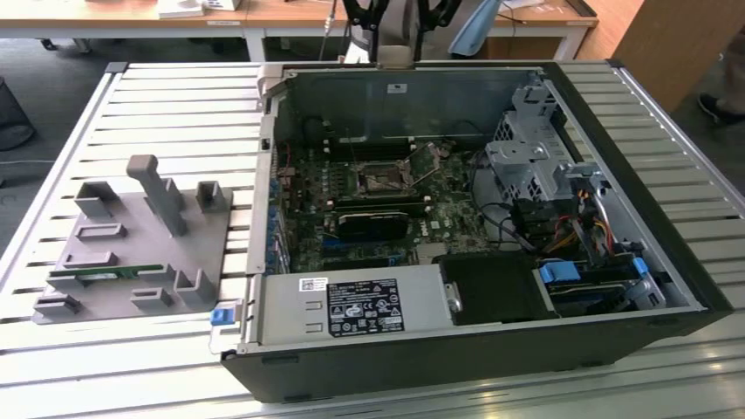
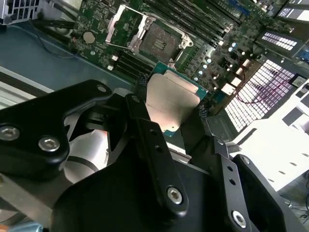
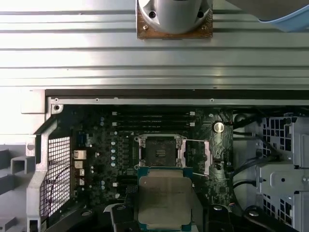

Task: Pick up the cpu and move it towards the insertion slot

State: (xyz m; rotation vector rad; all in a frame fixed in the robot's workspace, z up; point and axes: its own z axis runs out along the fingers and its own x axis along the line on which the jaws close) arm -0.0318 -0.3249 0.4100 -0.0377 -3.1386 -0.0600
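The cpu is a flat square chip with a silvery top and a green rim. It hangs between my black fingers, and my gripper is shut on two of its opposite edges. In the first wrist view the cpu hangs above the motherboard, just short of the insertion slot. The insertion slot is a dark square socket, and its metal load plate is swung open to one side. In the exterior view the insertion slot sits mid-board inside the open computer case.
Memory slots run past the socket, and a coin battery lies beside it. A drive cage and cables fill the case at the exterior view's right. A grey fixture plate holding a green memory stick lies on the slatted table.
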